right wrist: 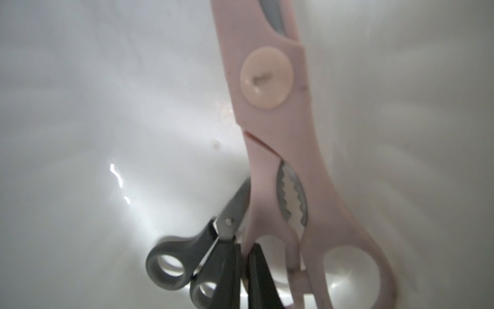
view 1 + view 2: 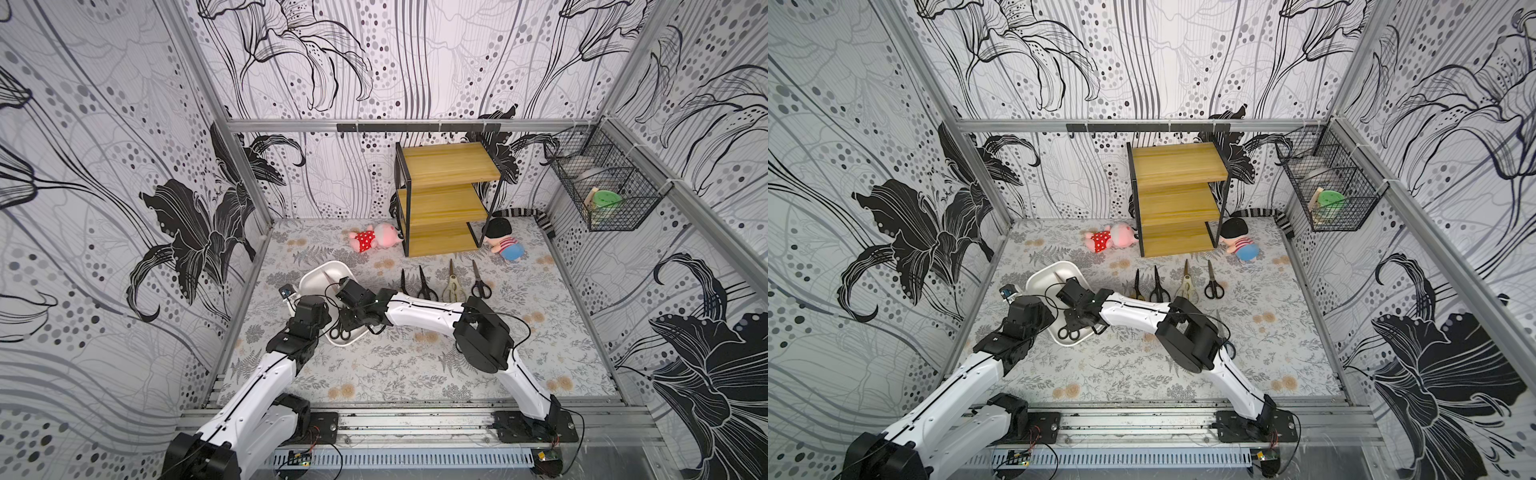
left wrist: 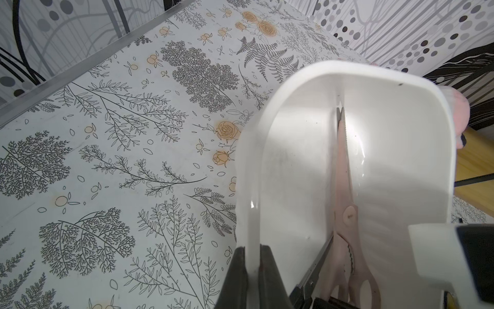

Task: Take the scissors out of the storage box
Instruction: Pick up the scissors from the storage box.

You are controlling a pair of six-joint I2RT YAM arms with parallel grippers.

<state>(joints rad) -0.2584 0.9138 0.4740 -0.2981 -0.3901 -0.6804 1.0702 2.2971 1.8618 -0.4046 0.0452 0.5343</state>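
The white storage box (image 2: 320, 276) (image 2: 1050, 274) lies left of centre on the table. My left gripper (image 3: 252, 248) is shut on the box's side rim (image 3: 248, 187). Inside the box lie a large pale pink pair of scissors (image 3: 344, 187) (image 1: 270, 107) and a smaller black-handled pair (image 1: 187, 256) (image 2: 340, 331). My right gripper (image 1: 244, 246) reaches down into the box and is shut on the edge of the pink pair's handle loop. Several more scissors (image 2: 426, 284) (image 2: 1212, 282) lie in a row on the table to the right of the box, points toward the back.
A wooden shelf (image 2: 444, 199) stands at the back, with a plush toy on either side (image 2: 374, 237) (image 2: 505, 241). A black wire basket (image 2: 602, 187) hangs on the right wall. The right arm (image 2: 424, 309) stretches across just in front of the row of scissors.
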